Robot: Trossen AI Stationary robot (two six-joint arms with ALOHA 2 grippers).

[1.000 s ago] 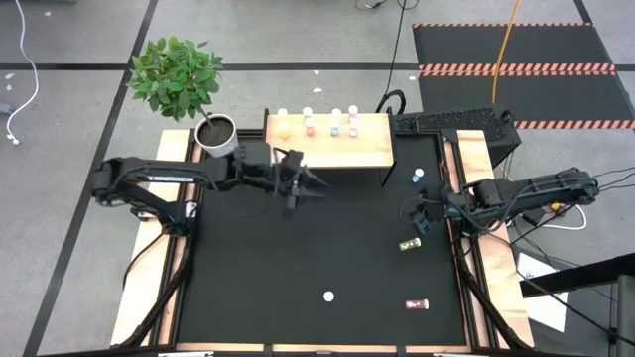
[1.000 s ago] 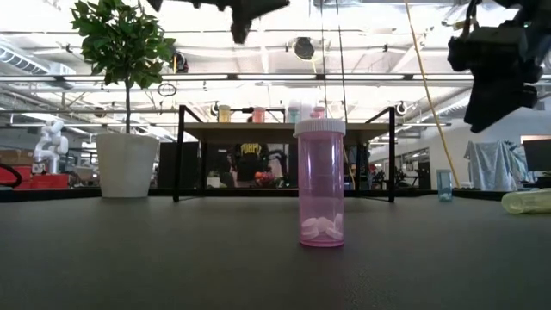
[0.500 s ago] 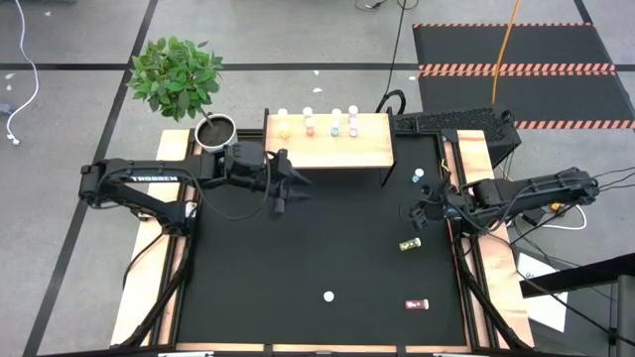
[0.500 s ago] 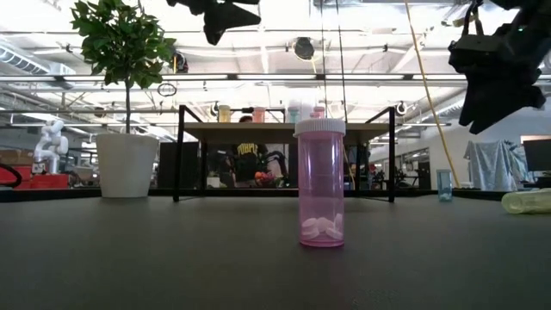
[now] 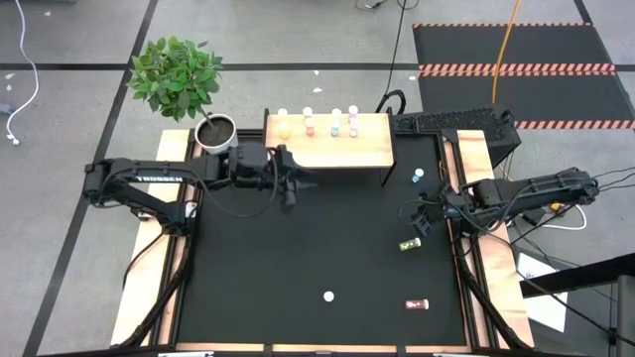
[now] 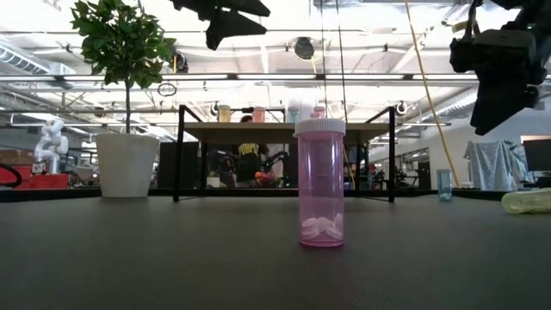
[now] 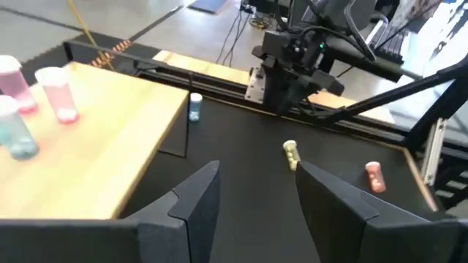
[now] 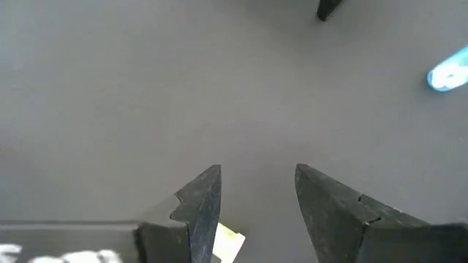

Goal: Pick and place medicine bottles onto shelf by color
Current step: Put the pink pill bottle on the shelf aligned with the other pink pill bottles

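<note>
- While five medicine bottles (image 5: 318, 124) stand along the far edge of the shelf (image 5: 337, 149), four more remain on the black table (image 5: 298, 258).
- On the shelf the row reads yellow, pink, teal, then two pink, one behind the other, from the left arm's side to the right arm's side, each with a white cap.
- The left gripper (image 5: 289, 188) hangs in the air just in front of the shelf's near edge, toward the plant pot (image 5: 216, 132); its fingers (image 7: 191, 201) are spread apart with nothing between them.
- The right gripper (image 5: 421, 220) hovers near the table's right border, just beside a yellow bottle (image 5: 410, 244) lying on its side; its fingers (image 8: 201, 201) are likewise parted and empty, and the right wrist view shows a yellow edge right under one finger.
- A teal bottle (image 5: 417, 178) stands upright near the shelf's right leg.
- A pink bottle (image 6: 320, 182) stands upright near the table's front, seen close in the low view with white tablets inside.
- Another pink bottle (image 5: 416, 304) lies on its side near the front right corner.
</note>
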